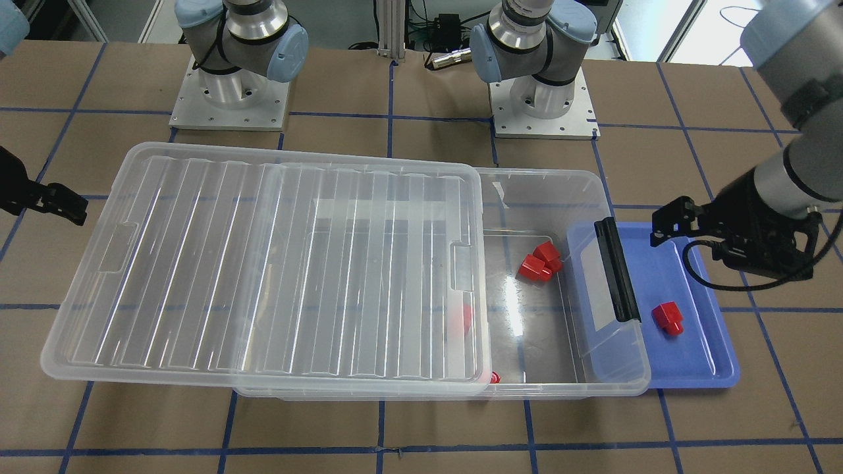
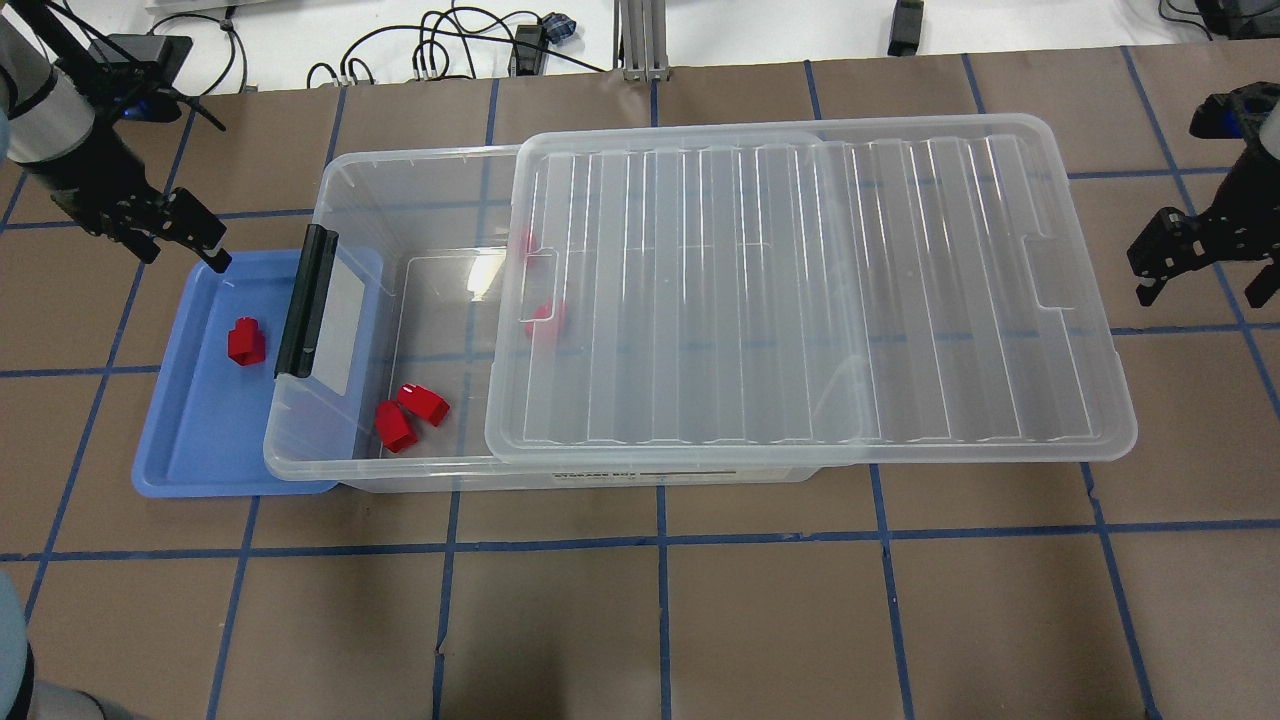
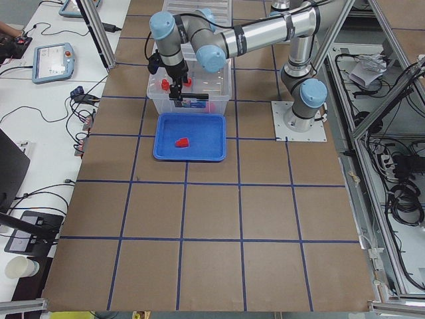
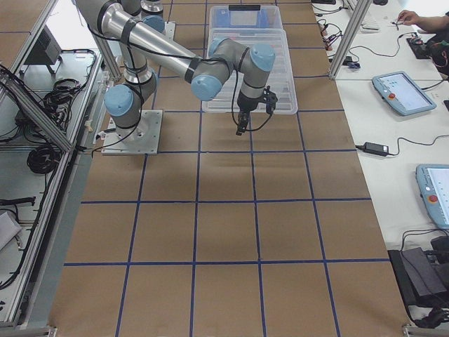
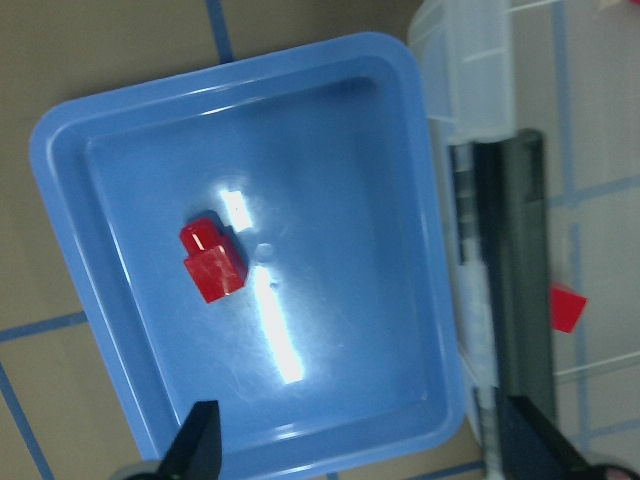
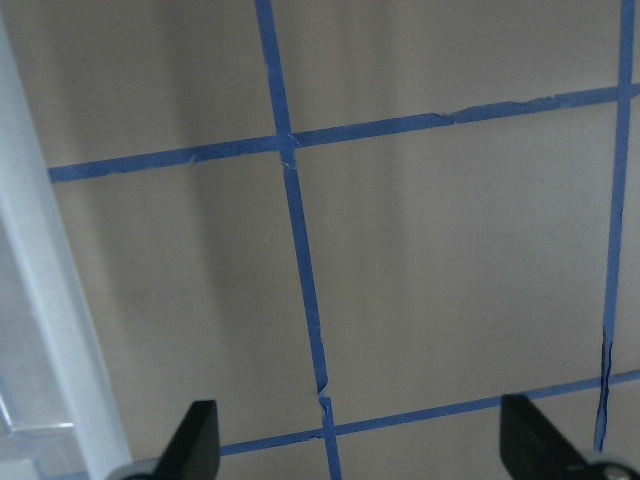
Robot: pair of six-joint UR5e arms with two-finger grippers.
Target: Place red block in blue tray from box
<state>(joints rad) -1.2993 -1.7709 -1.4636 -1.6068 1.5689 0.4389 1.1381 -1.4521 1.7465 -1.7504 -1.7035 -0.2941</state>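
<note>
Under the ribbed lid (image 2: 800,300) of the box (image 2: 560,475), two red blocks show only as blurred smears, one (image 2: 547,318) at the lid's edge, one (image 2: 524,241) by the far wall. The blue tray (image 2: 190,430) has its box-side rim beside the box's end and black latch bar (image 2: 305,300). In the wrist views, the picture's bottom edge cuts off the fingers of the left gripper (image 5: 362,445) and right gripper (image 6: 360,445).

I can read no word or number anywhere. The only print I find is a thin dark line of lettering (image 2: 690,473) on the long outer wall of the box (image 2: 450,340), just under the lid (image 2: 800,300) edge, too small to make out.
</note>
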